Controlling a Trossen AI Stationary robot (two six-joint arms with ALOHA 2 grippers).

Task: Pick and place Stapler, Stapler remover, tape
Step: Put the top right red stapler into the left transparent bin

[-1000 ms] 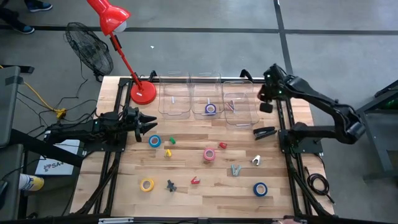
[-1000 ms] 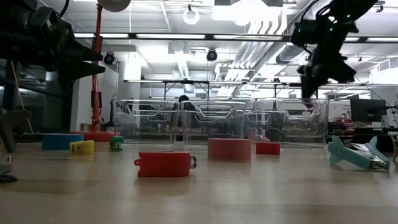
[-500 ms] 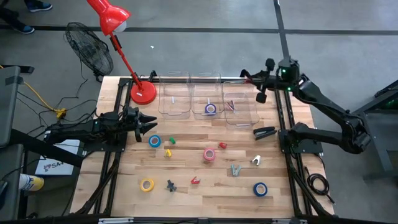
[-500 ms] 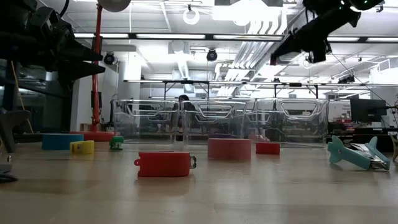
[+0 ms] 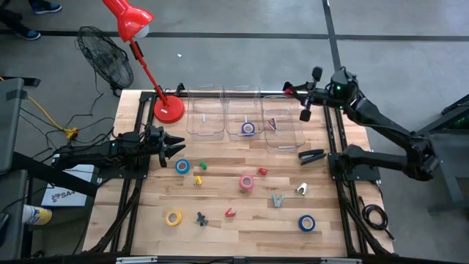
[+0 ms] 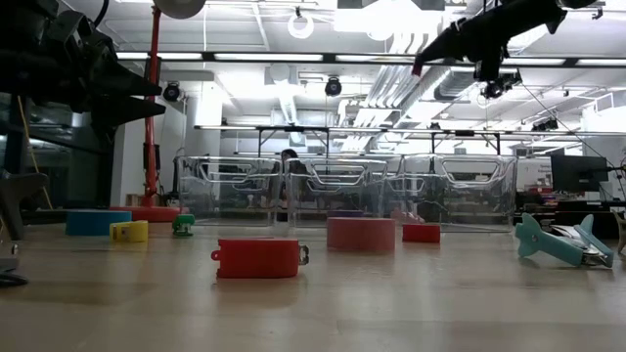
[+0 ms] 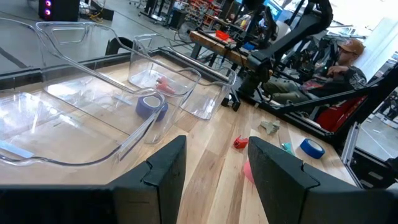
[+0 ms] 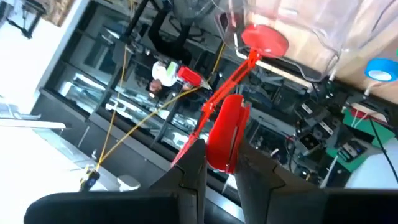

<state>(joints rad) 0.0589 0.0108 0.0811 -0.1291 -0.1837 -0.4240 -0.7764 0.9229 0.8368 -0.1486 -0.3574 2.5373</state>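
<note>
Overhead, right end effector [image 5: 290, 91] pinches a red piece [image 8: 225, 132].

Three clear bins [image 5: 244, 116] line the table's far edge, with the red lamp's base [image 5: 168, 108] beside them on the left. Scattered tape rolls [image 5: 247, 182] and small clips crowd the middle, leaving seemingly open wood along the near edge [image 5: 249, 238].

A robotics lab: exposed ceiling ducts [image 6: 391, 59], concrete floor [image 5: 242, 18], more robot rigs [image 7: 280, 43] beyond the table.
</note>
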